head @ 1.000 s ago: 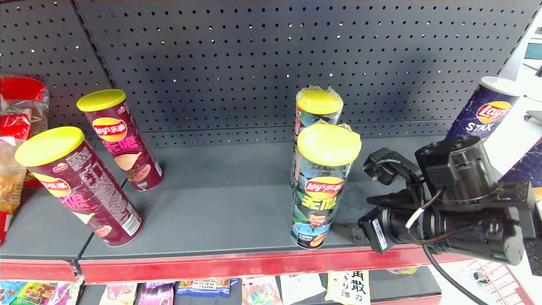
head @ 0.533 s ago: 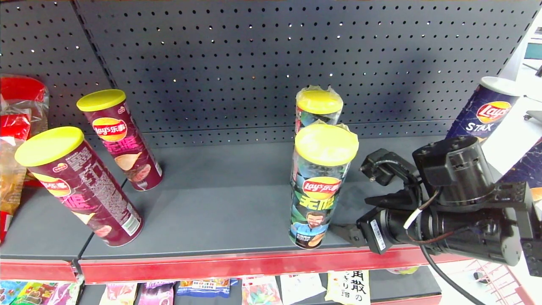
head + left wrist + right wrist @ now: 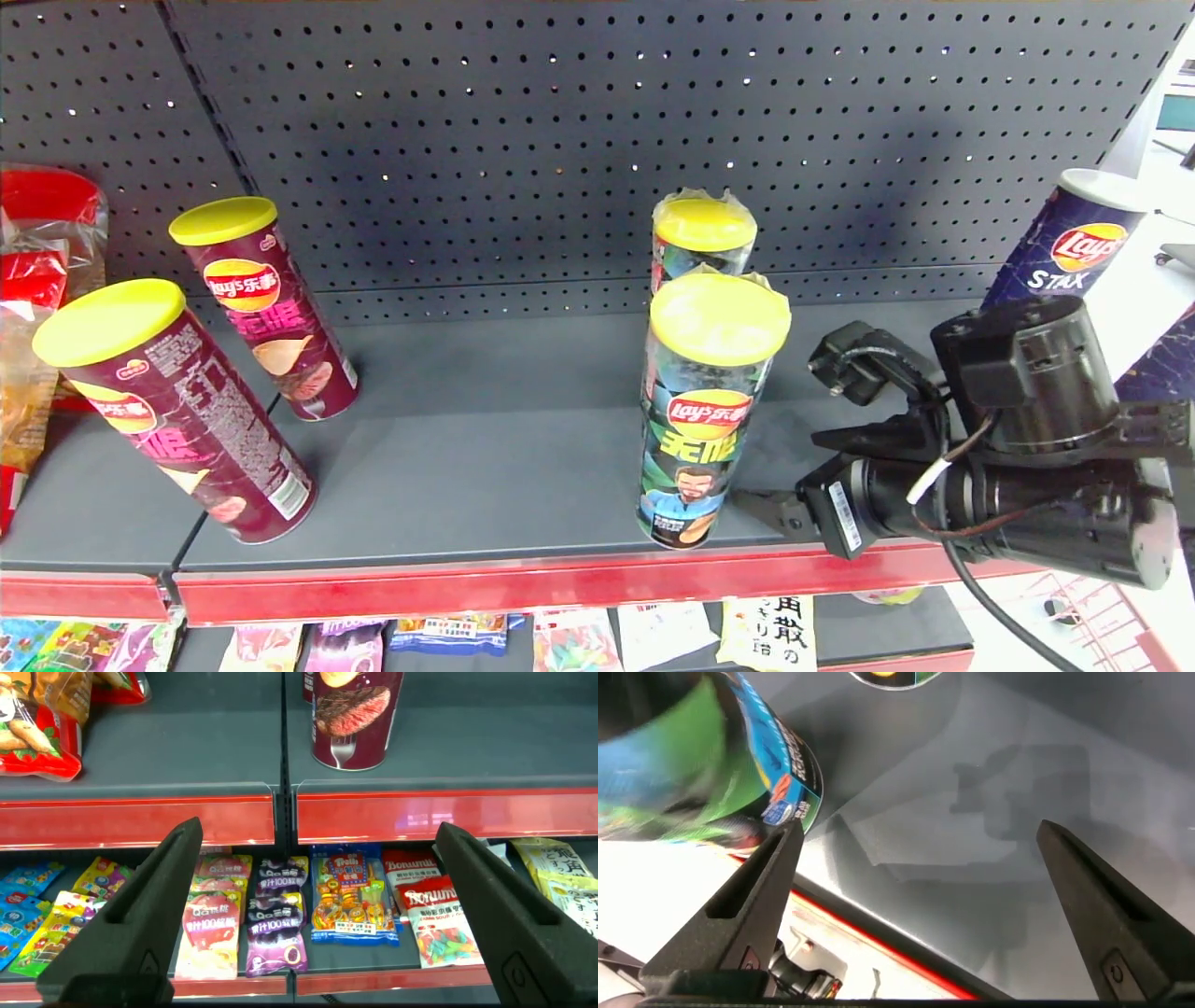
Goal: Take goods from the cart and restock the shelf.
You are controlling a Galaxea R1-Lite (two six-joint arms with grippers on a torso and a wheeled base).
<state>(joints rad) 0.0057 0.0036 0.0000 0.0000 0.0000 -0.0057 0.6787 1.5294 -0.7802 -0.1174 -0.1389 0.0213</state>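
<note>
On your left side, the left gripper [image 3: 318,835] hangs before the red front lip [image 3: 140,819] of the shelf [image 3: 485,467]. Its fingers are spread wide with nothing between them, and packets of sweets [image 3: 280,924] lie on the tier beneath. Looking along the shelf from the head view, you have bagged snacks [image 3: 37,280] at the far left. Next come two maroon chip cans, the front maroon can [image 3: 177,411] near the lip and the rear maroon can [image 3: 266,308] by the pegboard wall. Past the middle, the green chip can [image 3: 705,420] stands upright close to the lip, with a second green can [image 3: 702,238] directly behind it. Just right of that front can you will find the right gripper [image 3: 915,905]. Its fingers are wide apart and grip nothing, one fingertip lies close by the can's base, and contact cannot be judged. A blue can [image 3: 1064,243] stands at the far right.
</note>
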